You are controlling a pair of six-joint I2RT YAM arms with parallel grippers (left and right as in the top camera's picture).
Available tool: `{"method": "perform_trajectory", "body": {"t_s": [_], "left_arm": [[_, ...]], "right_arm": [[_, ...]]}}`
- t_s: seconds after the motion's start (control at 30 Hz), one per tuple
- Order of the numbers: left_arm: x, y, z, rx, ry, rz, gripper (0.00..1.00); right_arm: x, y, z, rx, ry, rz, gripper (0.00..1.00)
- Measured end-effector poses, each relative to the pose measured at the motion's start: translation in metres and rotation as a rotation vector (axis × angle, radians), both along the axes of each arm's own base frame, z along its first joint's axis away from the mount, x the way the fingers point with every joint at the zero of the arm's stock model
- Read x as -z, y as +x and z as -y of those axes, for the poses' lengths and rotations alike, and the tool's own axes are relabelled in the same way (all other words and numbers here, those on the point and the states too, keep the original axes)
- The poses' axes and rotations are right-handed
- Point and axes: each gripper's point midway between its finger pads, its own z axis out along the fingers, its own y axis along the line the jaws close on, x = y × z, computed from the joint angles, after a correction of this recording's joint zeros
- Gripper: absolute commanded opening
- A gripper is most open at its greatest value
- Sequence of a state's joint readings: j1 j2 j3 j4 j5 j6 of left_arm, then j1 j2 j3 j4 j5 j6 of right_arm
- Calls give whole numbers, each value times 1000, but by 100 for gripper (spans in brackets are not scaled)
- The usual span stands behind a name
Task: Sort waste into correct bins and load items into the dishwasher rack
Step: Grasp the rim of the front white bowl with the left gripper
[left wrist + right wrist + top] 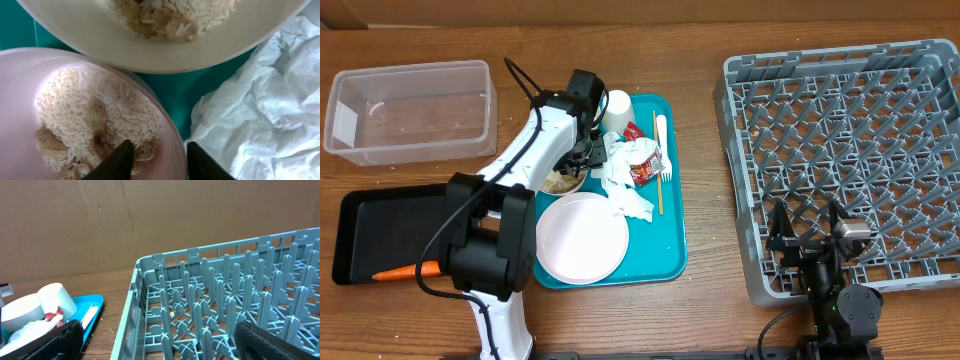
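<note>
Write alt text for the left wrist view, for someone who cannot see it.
Close-up of the left gripper, its dark jaws astride the rim of a white bowl of rice and beige scraps. A second such bowl sits above, a crumpled napkin at right, all on a teal tray.

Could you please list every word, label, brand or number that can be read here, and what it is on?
Small red-and-white wrapper on the teal rectangular serving tray: its print is too small and blurred to read.
Nothing else carries legible text.
</note>
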State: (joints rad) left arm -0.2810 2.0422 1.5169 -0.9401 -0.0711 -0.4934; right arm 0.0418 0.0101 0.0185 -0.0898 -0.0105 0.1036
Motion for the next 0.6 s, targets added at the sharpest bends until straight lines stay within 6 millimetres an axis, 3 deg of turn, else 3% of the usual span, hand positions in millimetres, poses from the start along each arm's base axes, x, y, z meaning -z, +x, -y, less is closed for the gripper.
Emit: {"method": "perform_trajectory", "body": {"t_s": [0.23, 0.3, 0.43, 0.6], "left_arm": [[0, -6, -1, 17, 9, -25, 5], [-1, -8, -4, 23, 20, -36, 4], [-18, -2, 1, 27, 14, -25, 4], [-47, -10, -3, 24, 31, -84, 4]], "right_arm": [[0, 0, 0, 0, 0, 0, 100], [0, 0, 0, 0, 0, 0, 100], [0, 0, 0, 0, 0, 0, 100], [0, 0, 0, 0, 0, 0, 100]]}}
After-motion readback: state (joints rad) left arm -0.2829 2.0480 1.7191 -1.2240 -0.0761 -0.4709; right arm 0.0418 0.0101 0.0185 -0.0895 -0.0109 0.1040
